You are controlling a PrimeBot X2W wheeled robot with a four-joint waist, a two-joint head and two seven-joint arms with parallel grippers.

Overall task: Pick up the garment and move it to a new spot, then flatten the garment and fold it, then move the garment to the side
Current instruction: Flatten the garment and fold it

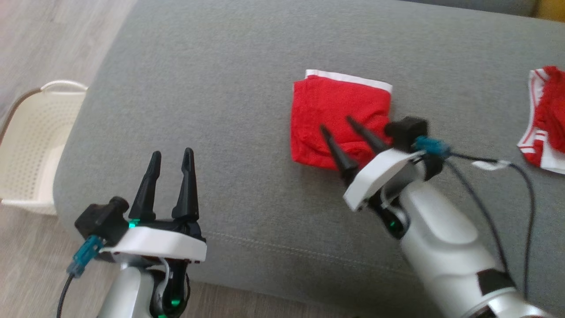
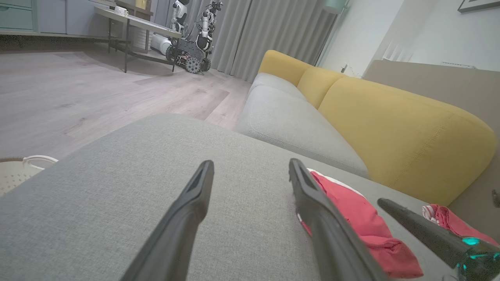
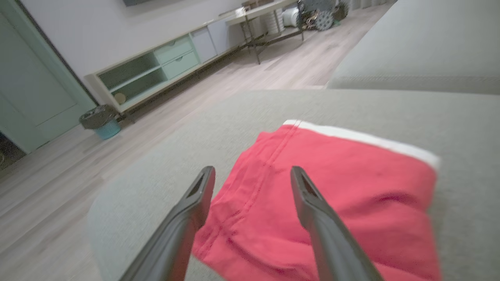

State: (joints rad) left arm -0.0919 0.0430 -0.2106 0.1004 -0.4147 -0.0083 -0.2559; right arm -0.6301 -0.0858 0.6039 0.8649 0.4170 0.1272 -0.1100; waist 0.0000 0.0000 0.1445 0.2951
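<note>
Your right claw [image 1: 337,123] is hanging wide open, empty, over the folded garment [image 1: 335,99]; a snagging fingertip risks unfolding it.

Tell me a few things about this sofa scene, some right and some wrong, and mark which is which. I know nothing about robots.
1. The red garment lies folded on the grey cushion. True.
2. The right tool is clamped on the garment. False: its two fingers stand apart over the cloth and grip nothing.
3. A white basket stands on the floor beside the cushion, on the robot's left. True.
4. The left tool holds cloth. False: it is open and empty. A second garment lies apart at the cushion's far right.
5. The sofa's backrest is blue. False: it is yellow.
</note>
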